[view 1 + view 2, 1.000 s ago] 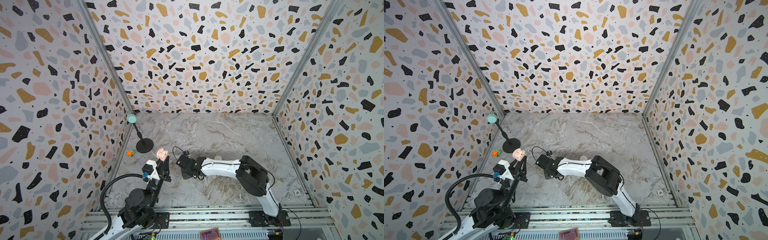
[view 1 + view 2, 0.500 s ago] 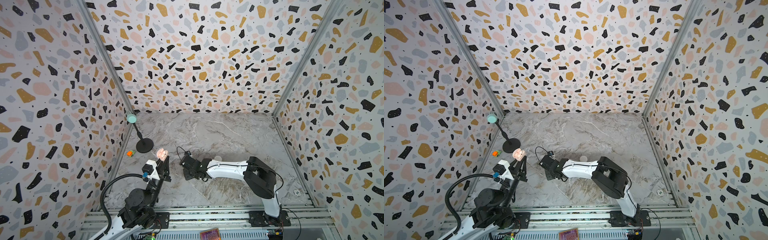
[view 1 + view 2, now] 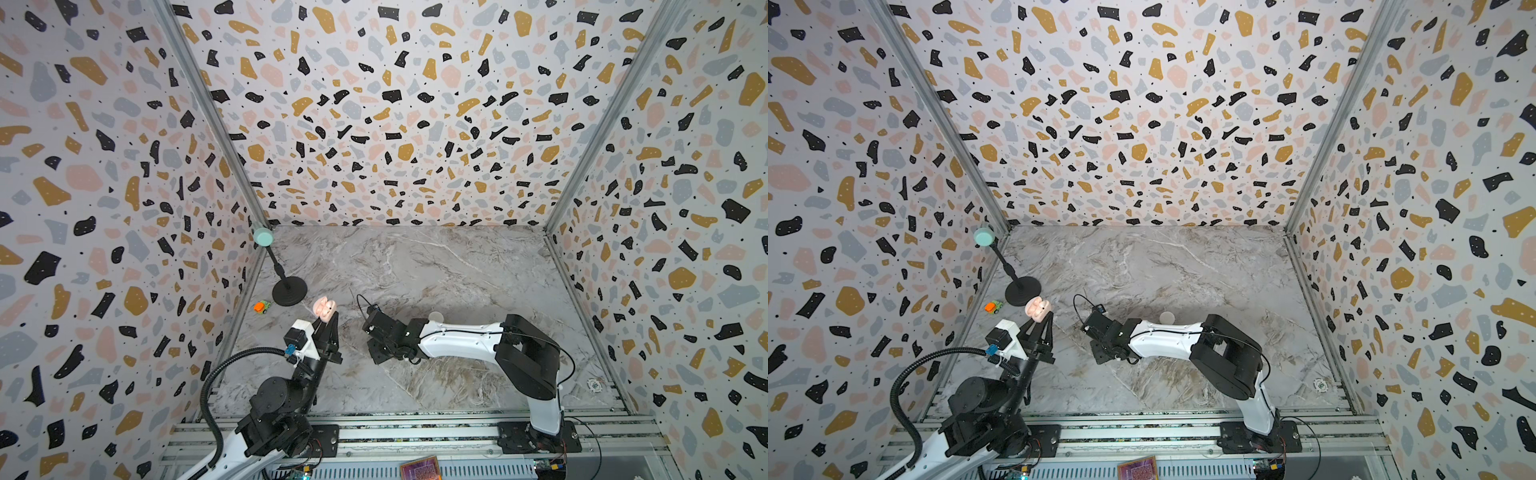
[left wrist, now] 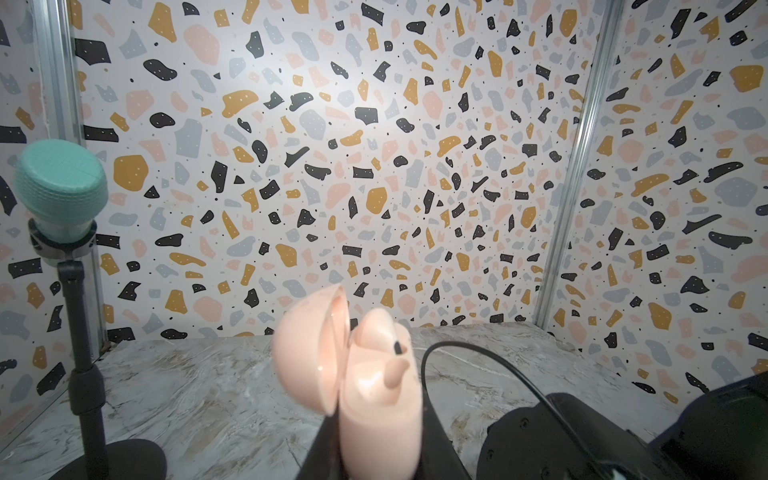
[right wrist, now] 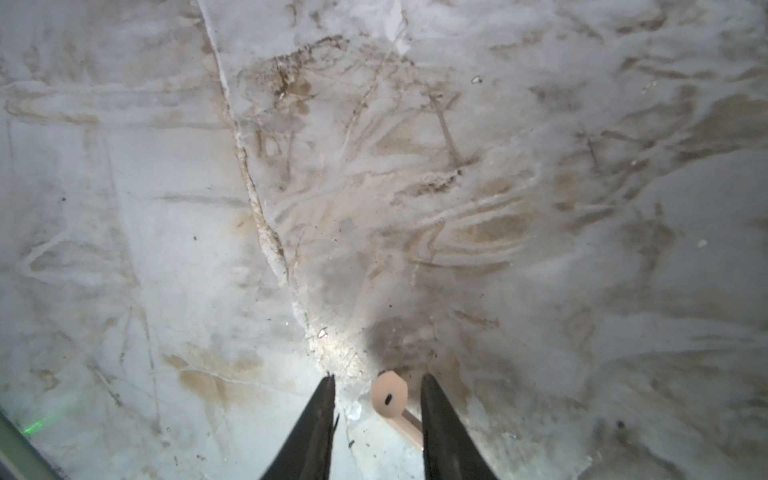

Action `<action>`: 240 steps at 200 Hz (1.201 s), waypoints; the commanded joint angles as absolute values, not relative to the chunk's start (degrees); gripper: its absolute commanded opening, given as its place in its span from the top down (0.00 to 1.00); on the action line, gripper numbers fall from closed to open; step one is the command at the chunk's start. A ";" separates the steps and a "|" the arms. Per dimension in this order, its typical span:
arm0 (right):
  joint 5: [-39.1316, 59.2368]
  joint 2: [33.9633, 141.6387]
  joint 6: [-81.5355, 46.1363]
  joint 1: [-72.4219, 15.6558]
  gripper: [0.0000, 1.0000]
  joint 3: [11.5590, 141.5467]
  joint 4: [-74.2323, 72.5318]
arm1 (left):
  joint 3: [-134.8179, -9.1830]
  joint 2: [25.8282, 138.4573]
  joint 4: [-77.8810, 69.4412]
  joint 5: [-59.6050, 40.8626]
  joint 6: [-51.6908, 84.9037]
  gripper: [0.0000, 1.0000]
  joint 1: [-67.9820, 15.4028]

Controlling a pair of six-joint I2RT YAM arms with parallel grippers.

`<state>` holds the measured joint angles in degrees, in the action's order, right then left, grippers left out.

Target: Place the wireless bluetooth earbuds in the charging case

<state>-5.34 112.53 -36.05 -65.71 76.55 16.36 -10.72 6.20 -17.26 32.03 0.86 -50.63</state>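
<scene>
The marble counter is filling the lower middle of both top views. Left of centre, the left pincer is clamping the lower body of the pink charging case and holding it up off the counter, its lid hanging open. One pink earbud is sitting in the case. Just right of it in a top view, the right pincer is pointing down at the counter with its jaws standing apart. A second earbud is lying on the marble between them, close against one jaw, and I cannot tell whether it is touching.

The loose earbud is looking very light, hard and glossy, so it is probably going to skid or pop out under a firm squeeze. The rounded head seems the place to pinch, gently, leaving the stem free to lead into the empty socket. The case is looking stiff, with the hinged lid its weak part.
</scene>
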 commanded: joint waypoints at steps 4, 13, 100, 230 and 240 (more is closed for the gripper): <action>-5.11 111.55 -33.27 -66.06 0.64 77.69 18.24 | -10.20 6.03 -20.30 31.64 0.58 1.00 -50.21; -5.19 111.88 -33.13 -66.09 0.65 77.78 18.43 | -10.20 6.06 -20.30 31.65 0.58 1.00 -50.26; -6.35 114.74 -32.21 -66.61 0.70 79.78 20.72 | -10.11 6.58 -20.67 31.62 0.61 1.00 -50.14; -4.19 114.53 -33.61 -66.03 0.79 78.35 19.50 | -10.11 6.66 -20.65 31.38 0.71 1.00 -50.03; -2.46 113.96 -34.04 -65.50 0.79 77.35 18.33 | -10.13 6.68 -20.65 31.38 0.70 1.00 -50.01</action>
<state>-5.04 115.57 -33.12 -66.24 77.95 19.22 -10.63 6.61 -17.28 31.97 0.86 -50.35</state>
